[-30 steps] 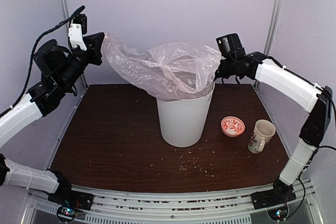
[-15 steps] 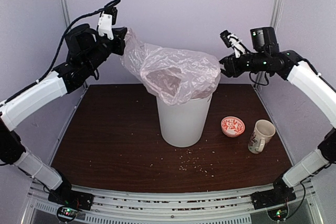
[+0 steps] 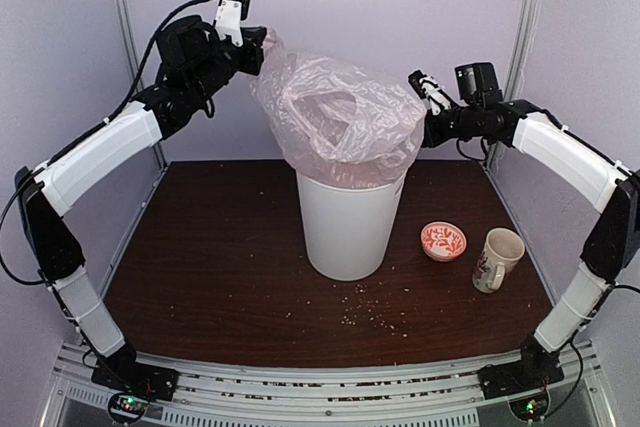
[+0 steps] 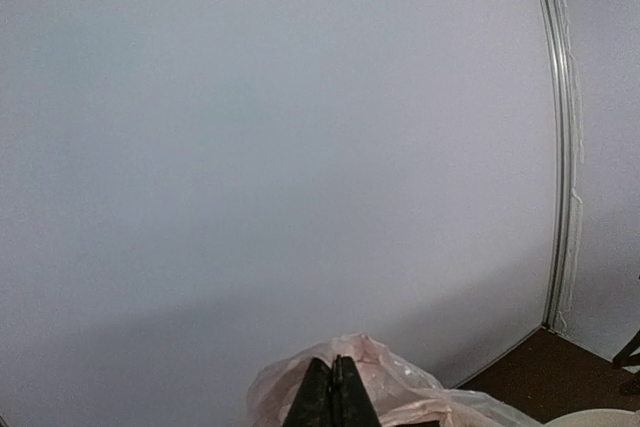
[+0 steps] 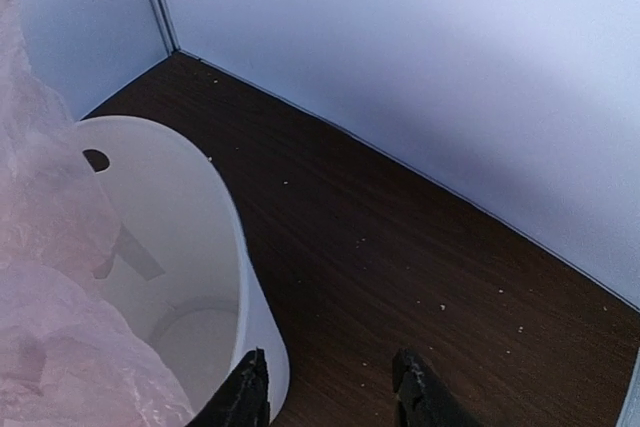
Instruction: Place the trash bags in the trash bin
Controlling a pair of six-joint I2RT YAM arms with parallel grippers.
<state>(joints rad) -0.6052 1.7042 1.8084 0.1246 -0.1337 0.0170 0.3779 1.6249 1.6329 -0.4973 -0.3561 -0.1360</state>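
**Pink bag pinched by one corner above the white bin**

The translucent pale-pink trash bag (image 3: 370,137) is seen ballooned over the tall white trash bin (image 3: 350,232). Its lower folds are draped across the rim, and most of the film is bunched above the opening. An upper corner is pinched by the left gripper (image 3: 258,47), raised high to the left, with its fingers pressed together on the plastic. The right gripper (image 3: 424,97) is held just beside the bag's right flank. Its fingers (image 5: 245,392) are spread and nothing lies between them. Below it, part of the bin's inside is shown bare.

The bag is judged to be very light, limp and slippery, and likely to trap air and spring back. As it is larger than the bin, it would have to be crushed down. Hold is best taken on gathered folds or a handle loop, since a single taut sheet could slip or tear. The bin could be tipped by a sideways pull.

A small patterned bowl (image 3: 443,240) and a floral mug (image 3: 497,259) stand on the dark table (image 3: 220,267), right of the bin
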